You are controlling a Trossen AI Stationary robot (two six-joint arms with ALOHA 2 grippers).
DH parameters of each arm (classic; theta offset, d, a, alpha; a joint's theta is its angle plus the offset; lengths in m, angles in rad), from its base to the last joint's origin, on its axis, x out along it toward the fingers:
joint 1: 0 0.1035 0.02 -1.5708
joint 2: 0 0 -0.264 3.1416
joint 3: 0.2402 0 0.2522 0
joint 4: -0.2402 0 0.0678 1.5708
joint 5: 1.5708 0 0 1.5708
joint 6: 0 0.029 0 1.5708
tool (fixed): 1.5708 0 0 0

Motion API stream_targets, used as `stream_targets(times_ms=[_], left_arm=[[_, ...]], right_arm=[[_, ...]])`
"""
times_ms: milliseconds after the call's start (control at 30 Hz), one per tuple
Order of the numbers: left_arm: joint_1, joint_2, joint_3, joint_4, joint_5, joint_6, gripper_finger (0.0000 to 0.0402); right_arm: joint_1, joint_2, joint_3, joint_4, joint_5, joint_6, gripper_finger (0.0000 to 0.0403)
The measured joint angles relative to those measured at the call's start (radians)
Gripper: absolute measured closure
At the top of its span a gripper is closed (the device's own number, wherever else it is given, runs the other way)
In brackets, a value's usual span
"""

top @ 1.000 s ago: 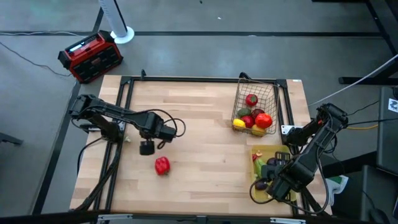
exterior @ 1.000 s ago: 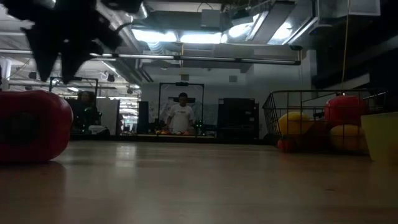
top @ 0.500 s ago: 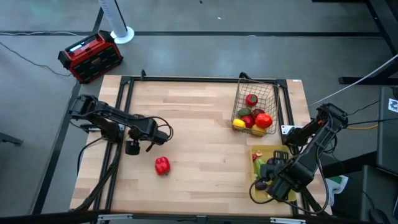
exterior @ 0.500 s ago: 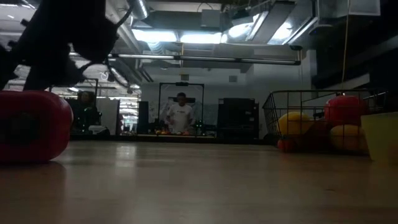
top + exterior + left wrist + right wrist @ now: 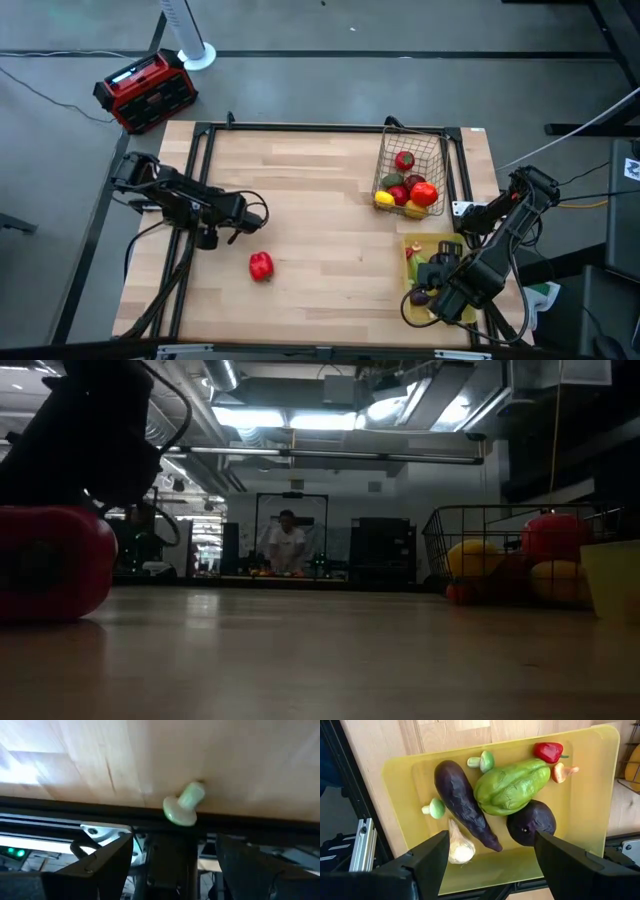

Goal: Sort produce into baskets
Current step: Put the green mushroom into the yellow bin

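A red pepper [image 5: 260, 265] lies on the wooden table left of centre, large at the left of the low view [image 5: 50, 565]. My left gripper [image 5: 207, 238] hangs open near the table's left edge, tipped down toward a small green mushroom [image 5: 184, 805] that lies on its side against the black edge rail. Nothing is between its fingers [image 5: 175, 847]. My right gripper [image 5: 440, 290] stands open above the yellow tray [image 5: 600, 795], which holds two eggplants, a green vegetable, a garlic and other small pieces. The wire basket [image 5: 432, 150] holds apples and a lemon.
A red-and-black box [image 5: 145, 90] and a white fan base [image 5: 196, 55] stand on the floor beyond the far left corner. Black frame rails [image 5: 200, 170] run along the table's left and far edges. Bare wood lies between the pepper and the basket.
My left gripper has drawn back toward the table's left edge and sunk lower, tilting away from straight down. It stays open. The red pepper and everything in the tray and basket have kept their places.
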Motion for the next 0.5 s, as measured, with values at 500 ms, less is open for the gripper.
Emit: stream_targets(times_ms=[500], left_arm=[[0.122,0.000,-0.055,0.108,-0.013,-0.021,0.0123]], right_arm=[[0.000,0.000,0.000,0.002,0.003,0.000,0.0116]])
